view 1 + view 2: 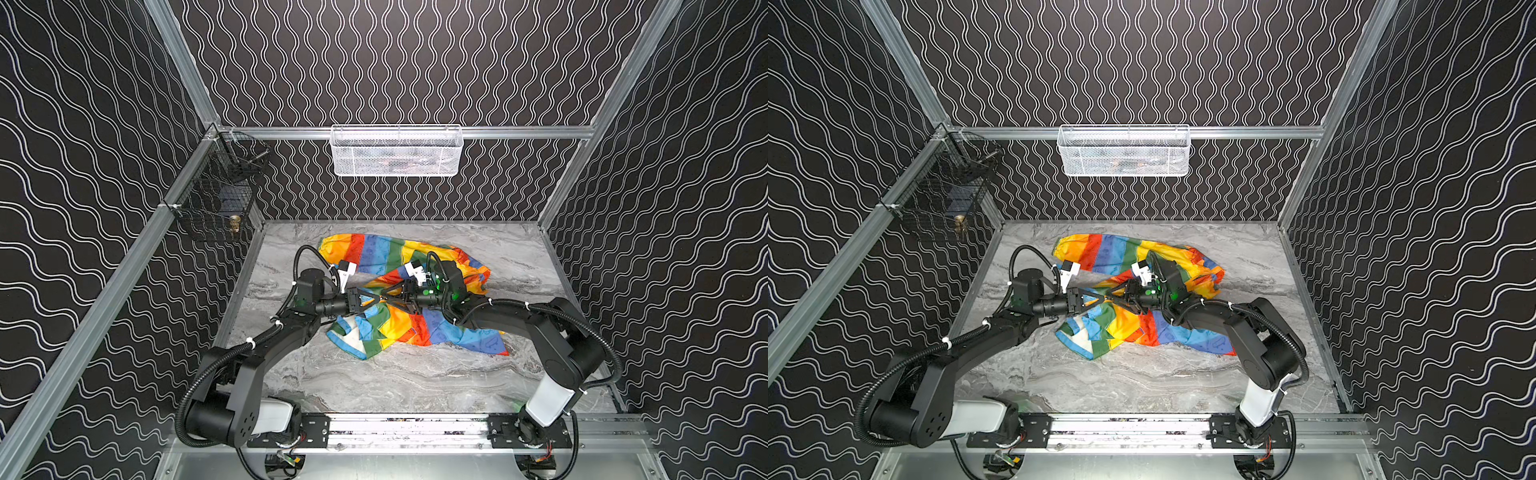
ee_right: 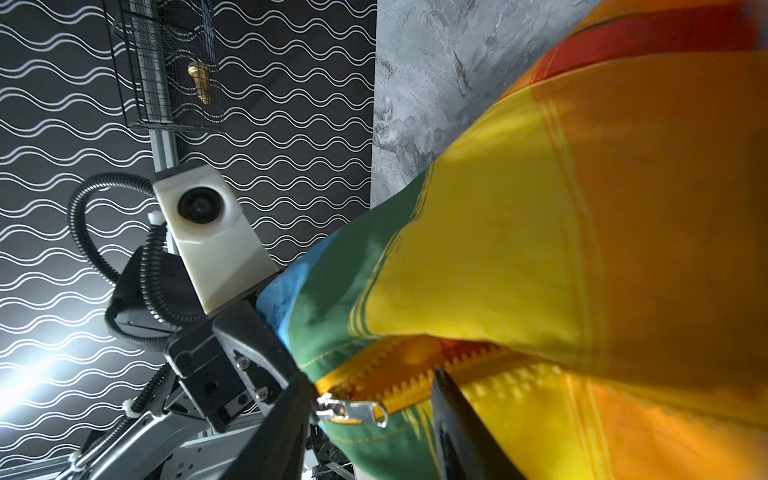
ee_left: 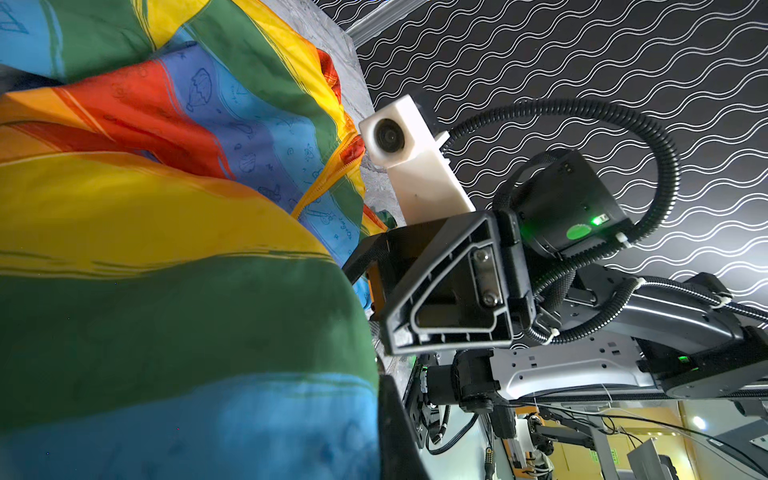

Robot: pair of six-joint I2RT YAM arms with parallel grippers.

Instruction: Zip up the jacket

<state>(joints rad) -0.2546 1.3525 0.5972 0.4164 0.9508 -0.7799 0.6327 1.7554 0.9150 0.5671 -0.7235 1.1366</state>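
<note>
While left gripper point(image 1: 377, 300) clamps jacket point(image 1: 399, 328) by the zipper pull point(image 2: 353, 409), right gripper point(image 2: 370, 403) gapes around it; zipping looks barely started.

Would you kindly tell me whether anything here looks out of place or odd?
Yes: the jacket sits crumpled and twisted on the table rather than spread flat, white lining showing at its near left corner, and its orange zipper runs crooked by the metal pull. Nothing looks spilled or torn.

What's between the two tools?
The jacket's zipper pull, on the orange zipper, in the right wrist view; in both top views left tool and right tool nearly meet.
</note>
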